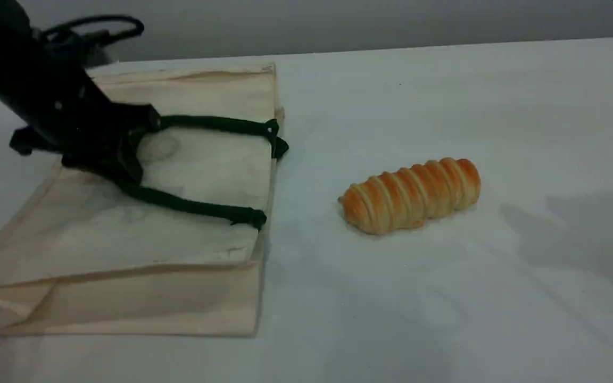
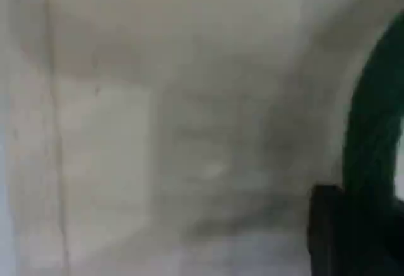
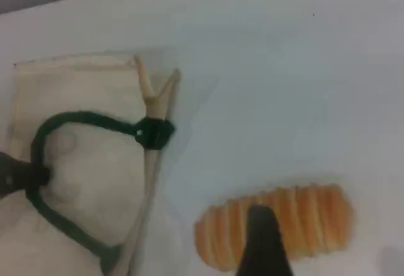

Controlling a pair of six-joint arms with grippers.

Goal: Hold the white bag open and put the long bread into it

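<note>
The white bag (image 1: 179,244) lies flat on the table's left side, its mouth facing right toward the long bread (image 1: 412,194). My left gripper (image 1: 128,151) sits on the bag's upper face, shut on the bend of the dark green rope handle (image 1: 189,205). The left wrist view is a blur of cream canvas (image 2: 158,131) with the green rope (image 2: 372,150) beside a dark fingertip (image 2: 325,225). In the right wrist view my right gripper (image 3: 260,225) hovers above the long bread (image 3: 303,222), apart from it, and the white bag (image 3: 82,162) shows at the left. The right arm is outside the scene view.
The pale table (image 1: 445,298) stretches to the right of the bread. A grey wall (image 1: 338,21) rises behind the table's far edge. A black cable (image 1: 99,24) loops over the left arm at the top left.
</note>
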